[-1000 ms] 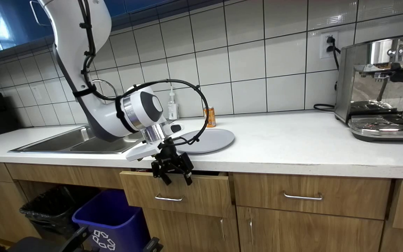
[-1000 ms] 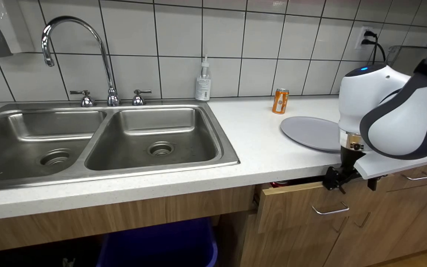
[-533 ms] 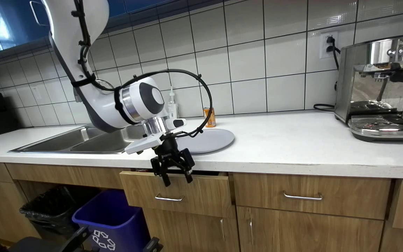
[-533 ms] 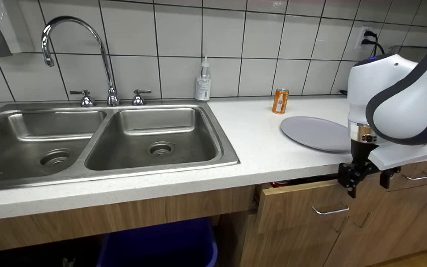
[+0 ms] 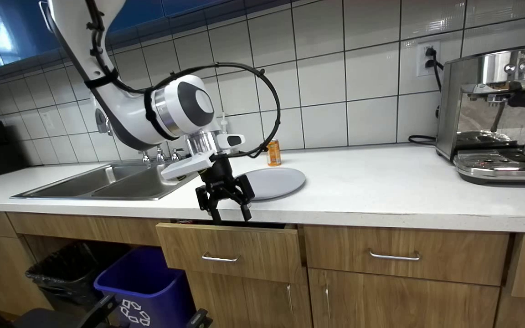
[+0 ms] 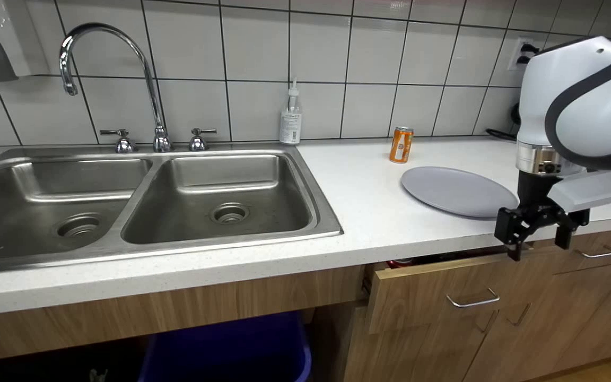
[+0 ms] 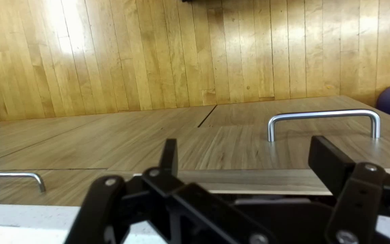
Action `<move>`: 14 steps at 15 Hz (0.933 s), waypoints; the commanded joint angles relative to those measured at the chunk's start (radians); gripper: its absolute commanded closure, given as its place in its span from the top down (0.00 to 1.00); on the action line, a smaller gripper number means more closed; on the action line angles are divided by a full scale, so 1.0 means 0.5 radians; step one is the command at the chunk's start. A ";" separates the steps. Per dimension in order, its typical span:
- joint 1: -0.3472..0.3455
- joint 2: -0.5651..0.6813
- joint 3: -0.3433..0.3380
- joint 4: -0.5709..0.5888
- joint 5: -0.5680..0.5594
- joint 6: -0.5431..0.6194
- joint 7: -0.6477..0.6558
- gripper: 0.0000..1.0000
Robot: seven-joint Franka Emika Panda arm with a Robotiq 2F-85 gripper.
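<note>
Your gripper (image 5: 232,218) hung at the front edge of the counter (image 5: 381,177), black jaws spread wide, gripping only air! Right beneath that edge stood the drawer (image 5: 226,246), partway out from under the counter: streaky wood grain, a paler top rim, and a handle (image 7: 322,114) of polished metal, bent over at both ends. The counter ran white and finely speckled, and on it, close behind your gripper, lay the plate (image 5: 276,183), a smooth grey disc.

Inside the drawer? Mostly dark, tucked under the counter, just a sliver of red (image 6: 401,262) peeping out in an exterior view, too little to name. Whether a fingertip grazed the drawer's rim, you couldn't tell from any view. In the wrist view, black knuckles blocked much of the opening.

Round about: an orange can (image 6: 401,144) upright towards the back of the counter, a double steel sink (image 6: 143,191) sunk into it, a gleaming coffee machine (image 5: 495,120) on it, cut off at the view's side, a purple-blue bin (image 5: 169,296) below it. In the way, the counter's lip hid most of the drawer's inside, and your gripper masked part of the plate.
</note>
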 commanded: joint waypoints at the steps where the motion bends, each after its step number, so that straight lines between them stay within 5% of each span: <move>1: -0.104 -0.158 0.104 -0.031 0.098 -0.069 -0.103 1.00; 7: -0.159 -0.289 0.202 -0.019 0.302 -0.093 -0.210 1.00; 14: -0.160 -0.230 0.208 0.001 0.249 -0.038 -0.127 1.00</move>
